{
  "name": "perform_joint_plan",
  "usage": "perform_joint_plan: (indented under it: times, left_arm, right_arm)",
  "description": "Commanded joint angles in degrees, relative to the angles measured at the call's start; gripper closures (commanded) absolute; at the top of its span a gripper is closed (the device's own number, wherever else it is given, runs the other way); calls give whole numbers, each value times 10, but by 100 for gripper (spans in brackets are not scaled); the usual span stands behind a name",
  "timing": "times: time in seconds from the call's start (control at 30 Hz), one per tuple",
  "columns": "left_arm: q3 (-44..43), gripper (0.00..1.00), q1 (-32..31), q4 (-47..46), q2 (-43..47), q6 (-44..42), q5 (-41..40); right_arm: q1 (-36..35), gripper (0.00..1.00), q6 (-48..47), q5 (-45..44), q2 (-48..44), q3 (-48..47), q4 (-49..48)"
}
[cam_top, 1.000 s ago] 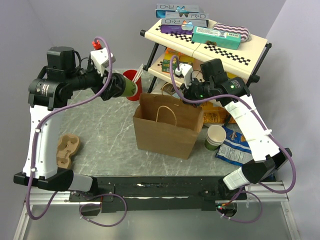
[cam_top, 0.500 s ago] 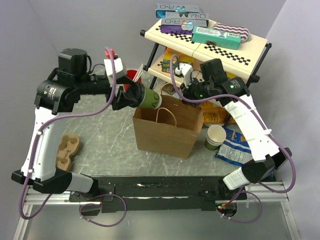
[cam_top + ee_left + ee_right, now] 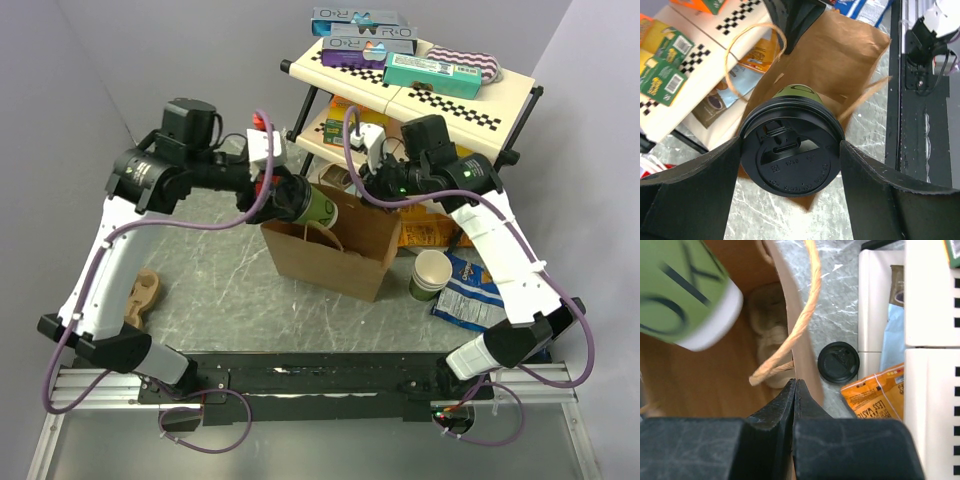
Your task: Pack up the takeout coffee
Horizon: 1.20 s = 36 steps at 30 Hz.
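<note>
Your left claw point(image 3: 288, 198) has carried the takeout coffee point(image 3: 322, 207) to the bag point(image 3: 340, 265) mouth.
Clamped at the lid end, the cup's base points into the opening; your right claw point(image 3: 795, 390) is pinched on the rim.

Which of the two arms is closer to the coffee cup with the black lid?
Left. The left gripper holds the coffee cup over the paper bag; the right gripper pinches the bag's rim, just beyond the cup.

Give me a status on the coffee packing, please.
Left gripper clamped on coffee cup, over bag mouth. Right gripper shut on bag rim. Handle loops near opening.
</note>
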<state>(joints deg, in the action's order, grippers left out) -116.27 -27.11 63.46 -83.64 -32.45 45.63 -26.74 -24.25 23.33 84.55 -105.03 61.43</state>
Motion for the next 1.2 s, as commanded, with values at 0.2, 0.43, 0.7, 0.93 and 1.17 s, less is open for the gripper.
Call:
perform_joint_plan:
  times: [0.2, 0.43, 0.7, 0.93, 1.17]
  left_arm:
    - [20, 99, -56, 1, -19, -58, -24]
    - [24, 99, -60, 23, -8, -82, -34]
    - [150, 99, -90, -24, 50, -132, -93]
    - [263, 99, -128, -110, 117, -160, -170]
    - [358, 99, -156, -207, 166, -187, -221]
  right_arm:
    - [-50, 100, -2, -18, -45, 0, -12]
    - [-55, 100, 14, -33, -58, -10, -15]
    - [-153, 100, -11, -107, -80, 18, -25]
    - [-161, 100, 3, -116, -86, 13, -23]
    - [-162, 100, 11, -105, -95, 29, -31]
